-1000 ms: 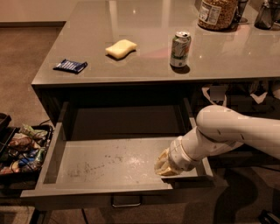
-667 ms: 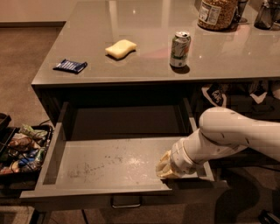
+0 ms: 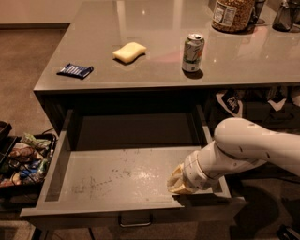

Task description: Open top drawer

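Camera view, the only one I have. Against a second ago very little has changed. The top drawer (image 3: 117,173) sits at about the same extension, pulled well out from under the counter (image 3: 154,75), with its scuffed grey floor bare to the camera. The gripper (image 3: 179,180) has crept a touch toward the drawer's front lip. It is low inside the front right corner, and the white arm (image 3: 248,150) comes in over the right side wall. The gripper is closed, but I cannot tell whether it touches the floor or the front wall.

My read is that the pull is done or nearly done. The drawer looks close to full travel, so there is little more to gain.

The drawer's long axis runs left to right, parallel to the counter edge. It opens toward the camera and its front panel faces me at the bottom of the frame. The handle (image 3: 136,219) is at centre on that front, well left of the gripper and not held.

On the counter, well apart from all this, are a can (image 3: 192,46), a sponge (image 3: 129,51), a blue packet (image 3: 75,70) and a jar (image 3: 233,14).
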Robot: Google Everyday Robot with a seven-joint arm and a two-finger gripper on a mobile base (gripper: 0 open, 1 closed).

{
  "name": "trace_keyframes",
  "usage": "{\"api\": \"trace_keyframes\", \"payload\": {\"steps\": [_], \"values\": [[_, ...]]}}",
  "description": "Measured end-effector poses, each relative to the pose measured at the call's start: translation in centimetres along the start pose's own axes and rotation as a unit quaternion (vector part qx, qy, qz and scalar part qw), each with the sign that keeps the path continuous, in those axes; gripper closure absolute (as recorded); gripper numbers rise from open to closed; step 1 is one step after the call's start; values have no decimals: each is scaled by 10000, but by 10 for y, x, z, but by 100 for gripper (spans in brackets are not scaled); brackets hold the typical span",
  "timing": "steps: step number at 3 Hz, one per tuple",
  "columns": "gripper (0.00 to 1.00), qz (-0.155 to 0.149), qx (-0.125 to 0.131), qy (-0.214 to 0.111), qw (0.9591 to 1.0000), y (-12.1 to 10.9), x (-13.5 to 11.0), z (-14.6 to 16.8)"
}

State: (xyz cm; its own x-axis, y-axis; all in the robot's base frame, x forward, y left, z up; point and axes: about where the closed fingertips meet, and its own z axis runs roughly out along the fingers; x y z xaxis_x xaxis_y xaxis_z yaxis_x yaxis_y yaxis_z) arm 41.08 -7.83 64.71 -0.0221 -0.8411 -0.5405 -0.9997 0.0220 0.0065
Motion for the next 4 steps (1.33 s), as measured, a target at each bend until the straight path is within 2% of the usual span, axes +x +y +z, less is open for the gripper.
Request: {"api": "trace_keyframes", "payload": {"steps": [1,2,3,4], "values": [[100,-96,253,-8,9996,-20,-4,8],[100,-474,717,33,9963,-68,-18,10],[100,-714,1224,-75,9899,-110,-32,-10],[100,-725,1764,-226,9814,-129,-33,-45]]}}
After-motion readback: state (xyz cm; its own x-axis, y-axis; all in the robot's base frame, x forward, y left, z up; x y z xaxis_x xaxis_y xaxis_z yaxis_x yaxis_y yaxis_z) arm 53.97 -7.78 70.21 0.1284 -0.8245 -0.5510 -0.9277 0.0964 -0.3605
